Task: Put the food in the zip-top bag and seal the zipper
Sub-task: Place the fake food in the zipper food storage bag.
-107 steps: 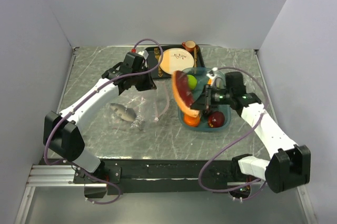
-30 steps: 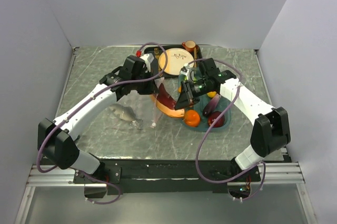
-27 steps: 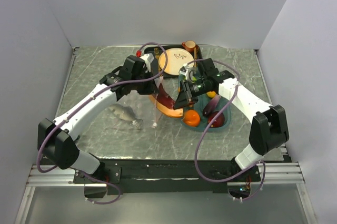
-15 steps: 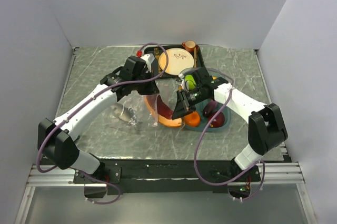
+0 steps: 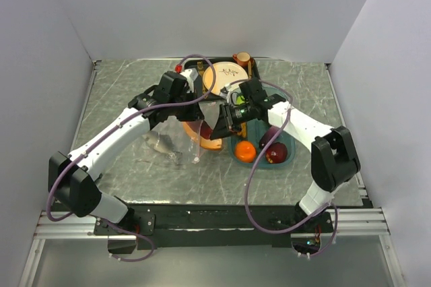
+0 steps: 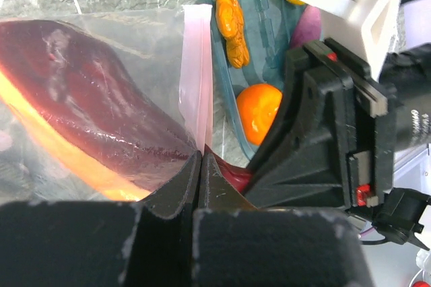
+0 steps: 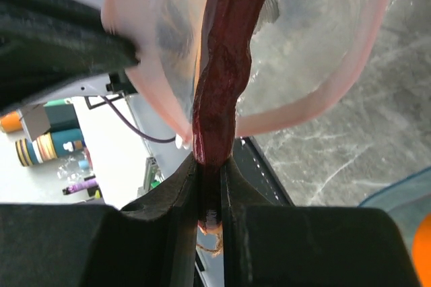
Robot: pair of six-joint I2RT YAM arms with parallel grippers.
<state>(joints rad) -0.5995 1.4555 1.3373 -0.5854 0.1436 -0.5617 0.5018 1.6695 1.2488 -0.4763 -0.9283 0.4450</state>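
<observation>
My left gripper [image 5: 194, 119] is shut on the pale pink zipper [image 6: 198, 91] of the clear zip-top bag [image 5: 176, 140] and holds its mouth up and open. My right gripper [image 5: 217, 130] is shut on a dark red slice of food with an orange rim [image 7: 227, 58], which reaches through the pink mouth loop [image 7: 323, 102] into the bag [image 6: 81, 98]. A grey fish [image 5: 159, 142] lies inside the bag. An orange [image 5: 246, 151], red apple [image 5: 275, 154], purple eggplant [image 5: 269, 137], green apple [image 5: 240, 99] and a brownish piece [image 6: 229, 21] lie in the teal tray [image 5: 291, 155].
A cream-and-orange plate [image 5: 224, 75] and a brown cup [image 5: 241, 58] sit on a black tray [image 5: 190, 66] at the back. The two arms meet close together over the table's middle. Grey walls stand on the left, right and back.
My right gripper has carried the dark red slice left from above the teal tray into the bag's mouth. My left gripper has kept hold of the raised zipper edge.
</observation>
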